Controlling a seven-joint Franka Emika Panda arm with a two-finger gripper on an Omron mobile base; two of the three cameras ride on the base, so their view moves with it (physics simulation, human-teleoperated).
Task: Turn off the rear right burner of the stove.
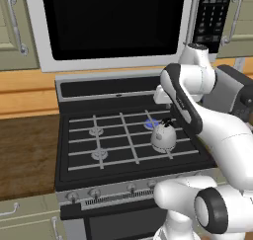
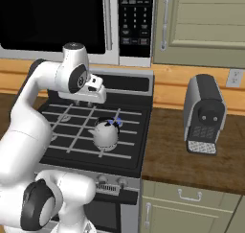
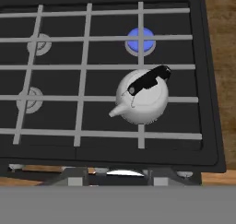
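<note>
The stove (image 1: 63,150) is a black gas range with thin grey grates. Its rear right burner (image 1: 151,124) (image 2: 117,122) (image 3: 140,40) glows blue under the grate bars. Round knobs (image 1: 94,192) (image 2: 122,181) line the silver front strip, the right ones hidden behind my arm in the left base view. My gripper (image 2: 83,104) (image 3: 115,176) hangs above the front of the stove and looks down on the cooktop. Its fingertips (image 3: 71,176) stand apart with nothing between them.
A white domed kettle (image 1: 163,136) (image 2: 105,135) (image 3: 140,101) with a black handle sits on the front right grate, just before the lit burner. Two silver burner discs (image 3: 39,44) lie on the left. A microwave (image 1: 108,21) hangs above. A coffee machine (image 2: 205,114) stands on the right counter.
</note>
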